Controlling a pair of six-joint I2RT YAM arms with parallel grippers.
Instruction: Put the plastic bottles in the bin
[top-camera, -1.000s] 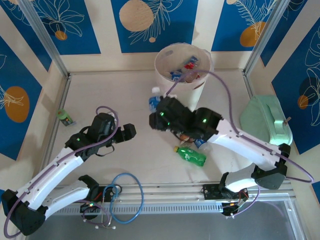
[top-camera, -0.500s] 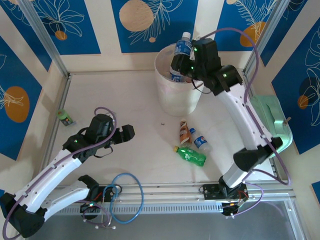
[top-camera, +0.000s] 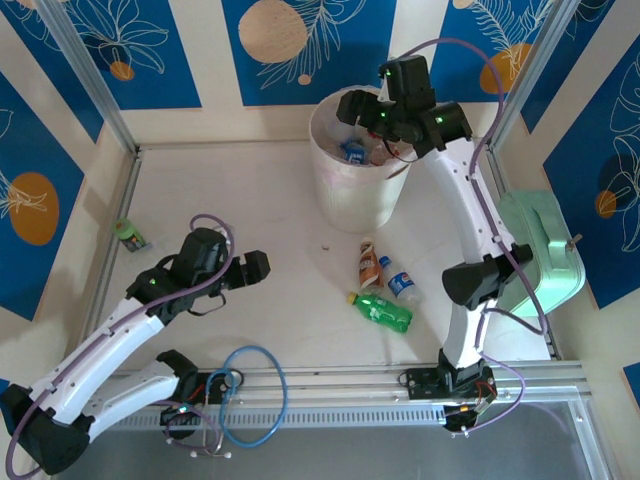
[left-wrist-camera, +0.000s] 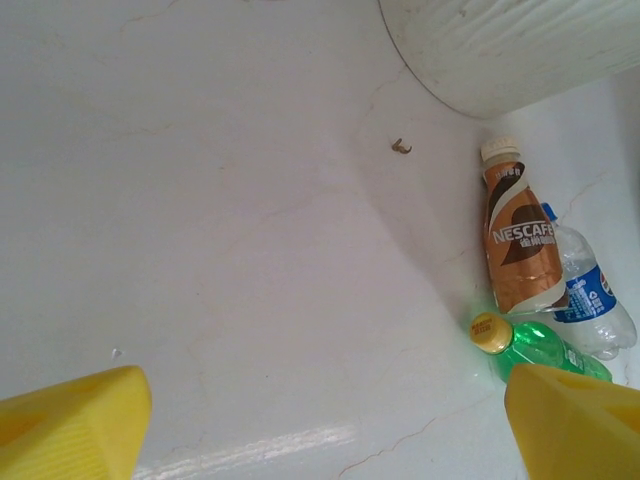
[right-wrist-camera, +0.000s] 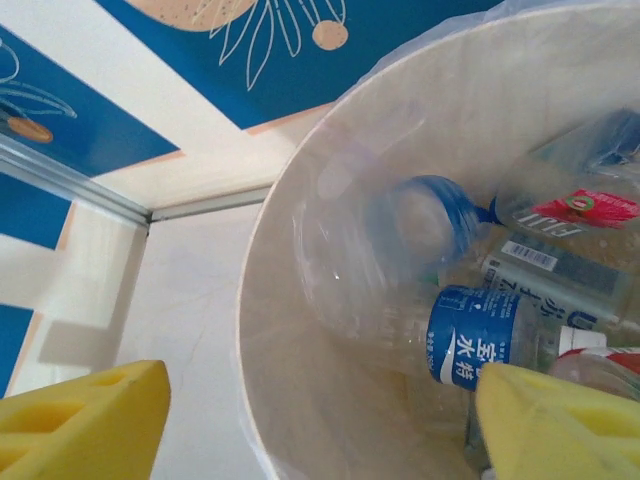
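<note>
Plastic bottles (right-wrist-camera: 470, 335) inside bin (top-camera: 345, 195), right tool (top-camera: 352, 110) spread above them, seemingly empty.

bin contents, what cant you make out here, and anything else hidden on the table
Bin contents, top view: the right gripper covers part of the opening, so no bottle count.
Right wrist view: bottles overlap and run off the right edge.
Green bottle, left wrist view: far end behind a yellow finger of the left gripper.
Small green item by the left wall, top view: too small to identify.
</note>
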